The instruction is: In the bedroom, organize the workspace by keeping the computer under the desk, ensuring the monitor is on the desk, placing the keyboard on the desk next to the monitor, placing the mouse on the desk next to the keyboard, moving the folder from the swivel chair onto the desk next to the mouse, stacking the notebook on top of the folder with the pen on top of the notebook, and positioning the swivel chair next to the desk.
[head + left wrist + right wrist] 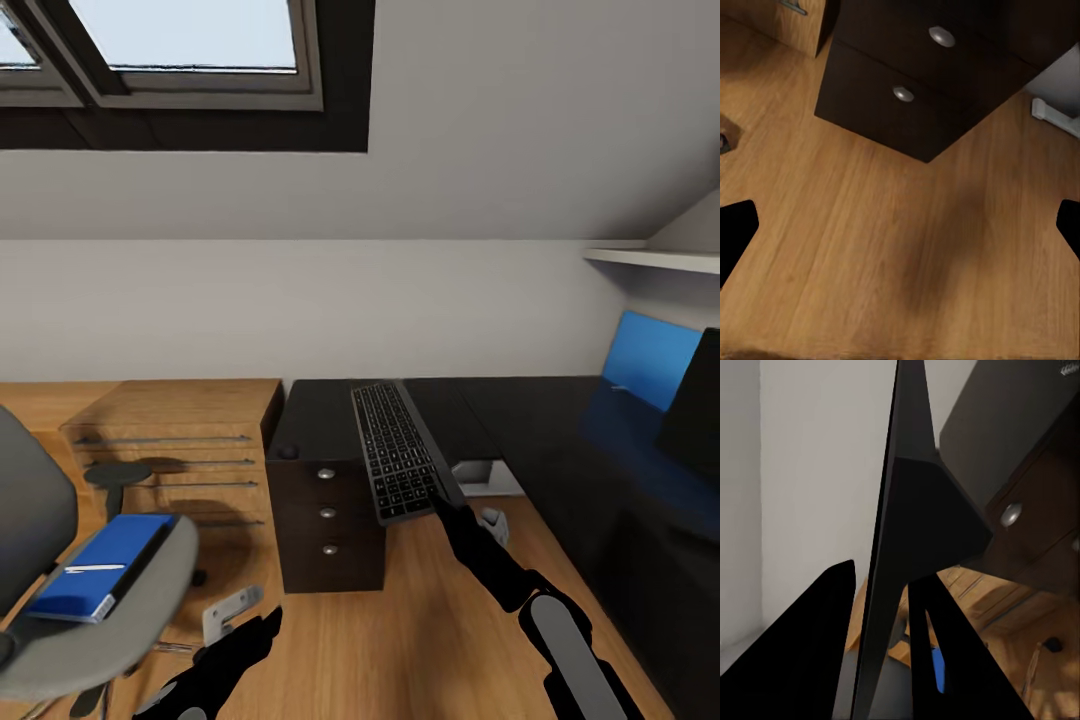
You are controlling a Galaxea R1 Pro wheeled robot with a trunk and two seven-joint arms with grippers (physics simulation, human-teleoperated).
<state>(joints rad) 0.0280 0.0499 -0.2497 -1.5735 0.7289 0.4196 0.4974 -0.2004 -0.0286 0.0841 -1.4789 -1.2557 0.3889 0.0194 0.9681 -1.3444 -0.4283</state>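
1. The right gripper (447, 503) is clamped on the near end of the keyboard (397, 450), holding it up in the air, keys facing up, so that its far end reaches over the top of the dark drawer cabinet (325, 500).
2. In the right wrist view the keyboard (896, 547) shows edge-on as a thin dark slab, with one black fingertip (802, 652) on either side of it.
3. The left gripper (235, 612) hangs low over the wooden floor (420, 640), just in front of the drawer cabinet; its two fingertips (735, 232) stand wide apart with nothing between them (bare floorboards fill the gap in the left wrist view).
4. The desk (560, 440) runs along the right side, its black top beginning just behind the drawer cabinet, with the bright blue back panel (650, 355) at its far right.
5. The monitor (695, 410) stands on the desk at the right edge of the head view, cut off by the frame.
6. The swivel chair (90, 610) is at the lower left, well apart from the desk.
7. The blue folder (100, 565) lies on the chair's grey seat, with a slim white object on top (too small to name).
8. A low oak chest of drawers stands behind the chair, beside the drawer cabinet.
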